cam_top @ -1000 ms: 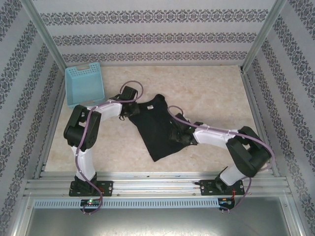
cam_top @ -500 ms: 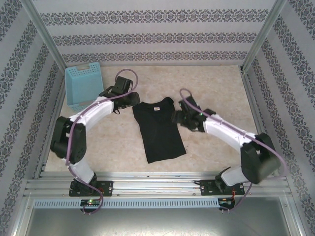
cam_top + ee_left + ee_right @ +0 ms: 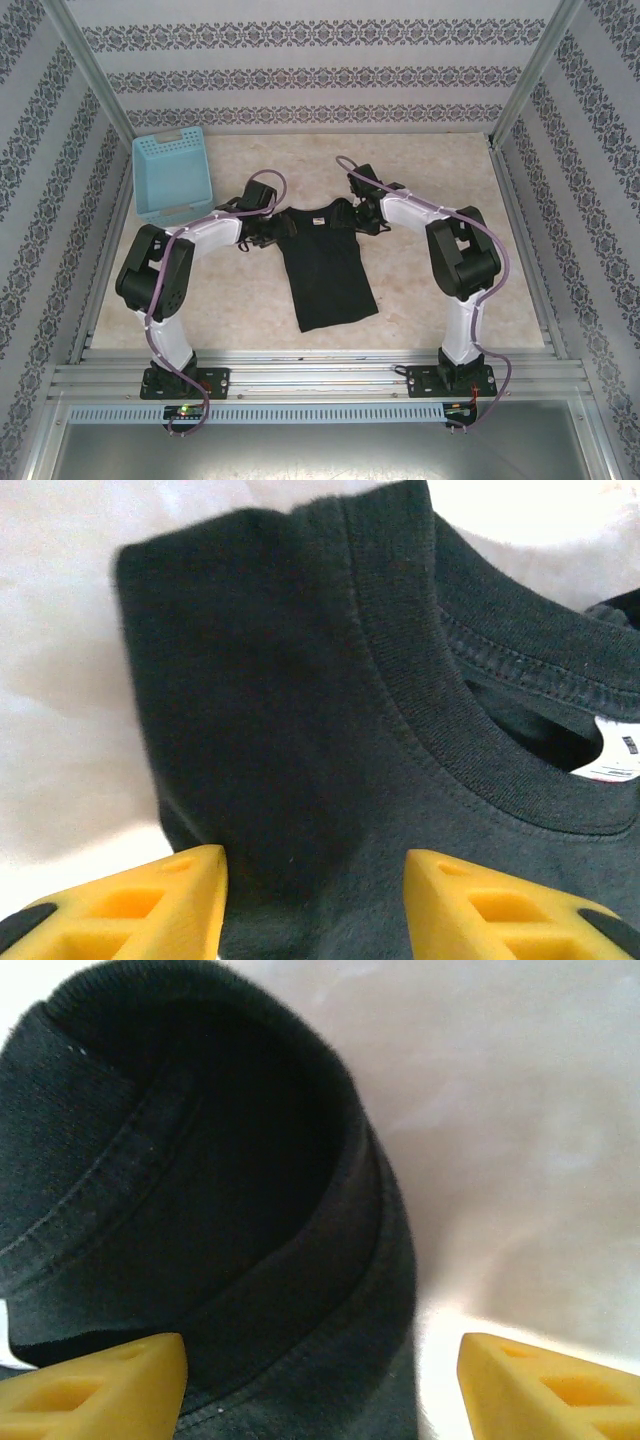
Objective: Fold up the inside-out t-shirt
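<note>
The inside-out t-shirt (image 3: pixel 325 265) is soft, light, floppy cloth that would sag and crease wherever unsupported. The best hold is probably at the 2 shoulder corners beside the ribbed collar (image 3: pixel 420 680), lifted evenly. It is plain black and lies flat on the desk (image 3: pixel 450 300) in a narrow shape, with a small white neck tag (image 3: pixel 612 762) inside the neckline. The left fingers (image 3: pixel 150 905) stand spread, shoulder fabric lying loose between them, unpinched. The right fingers (image 3: pixel 550 1385) are spread wider over the other collar edge, with bare desk beside it. A light blue basket (image 3: pixel 170 175) sits well apart, beyond the left fingers.
</note>
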Motion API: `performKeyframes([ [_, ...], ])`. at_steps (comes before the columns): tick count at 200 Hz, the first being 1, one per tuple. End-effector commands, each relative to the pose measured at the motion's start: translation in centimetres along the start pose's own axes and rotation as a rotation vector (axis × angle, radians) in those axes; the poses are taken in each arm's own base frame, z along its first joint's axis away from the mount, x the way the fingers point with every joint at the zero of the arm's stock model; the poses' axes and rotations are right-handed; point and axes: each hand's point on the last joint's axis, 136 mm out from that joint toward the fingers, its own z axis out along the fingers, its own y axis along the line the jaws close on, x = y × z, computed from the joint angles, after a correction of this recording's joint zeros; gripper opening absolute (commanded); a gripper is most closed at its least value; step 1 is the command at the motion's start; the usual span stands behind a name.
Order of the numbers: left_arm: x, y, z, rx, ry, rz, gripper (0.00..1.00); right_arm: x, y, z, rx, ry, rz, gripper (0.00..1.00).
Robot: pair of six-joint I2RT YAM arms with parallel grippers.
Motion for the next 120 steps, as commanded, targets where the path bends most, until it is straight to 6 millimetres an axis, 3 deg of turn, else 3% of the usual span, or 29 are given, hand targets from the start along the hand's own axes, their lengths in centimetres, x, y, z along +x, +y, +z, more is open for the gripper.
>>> performKeyframes([
  [1,0.1,-1.5,1.2,0.065,0.011,-0.016,0.49,0.5,0.9,0.6,-0.032,0.041,-0.019,0.72],
  [42,1.2,-0.5,3.1,0.015,0.054,-0.014,0.49,2.7,2.1,2.9,-0.044,0.108,-0.023,0.72],
  [83,1.9,-0.3,3.7,-0.004,0.072,0.001,0.50,4.7,3.4,4.5,-0.058,0.144,-0.007,0.68],
  [102,1.5,-0.5,3.0,-0.010,0.054,0.019,0.50,5.1,3.4,4.6,-0.048,0.144,-0.002,0.62],
  [120,0.7,0.1,1.0,-0.076,0.008,0.049,0.57,5.2,2.7,4.5,-0.029,0.133,0.029,0.57],
])
